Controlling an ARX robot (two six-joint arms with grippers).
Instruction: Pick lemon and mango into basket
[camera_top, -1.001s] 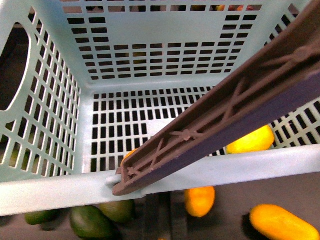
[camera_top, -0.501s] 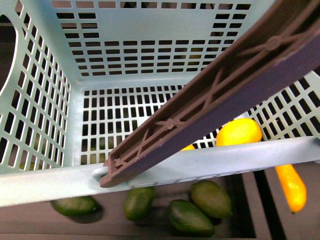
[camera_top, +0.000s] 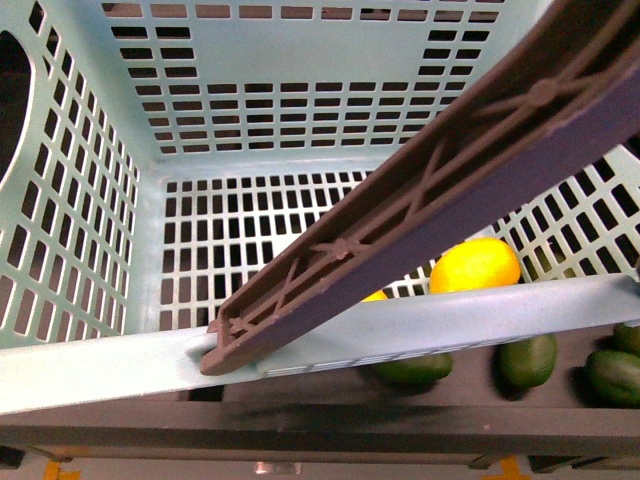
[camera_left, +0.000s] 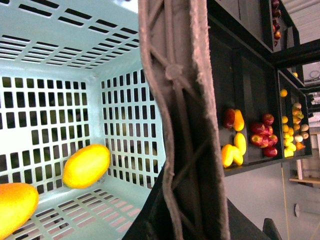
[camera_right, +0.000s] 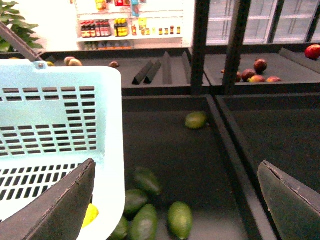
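Basket (camera_top: 90, 370): it fills your front view; its brown swing handle (camera_top: 420, 200) crosses from 7 to 2 o'clock.
Lemon (camera_top: 475, 265): on the basket floor at 4 o'clock, against the near wall.
Mango (camera_left: 15, 207): inside the basket, just beside the lemon.
Left gripper: you see only the handle close before its camera; grip not readable.
Right gripper (camera_right: 175, 200): fingers (camera_right: 60, 205) spread wide, empty, over green avocados (camera_right: 180, 219) beside the basket.

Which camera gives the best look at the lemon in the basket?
The left wrist view: the lemon lies whole on the basket floor, beside the mango. The front view hides part behind the handle and rim; the right wrist view shows a yellow sliver.
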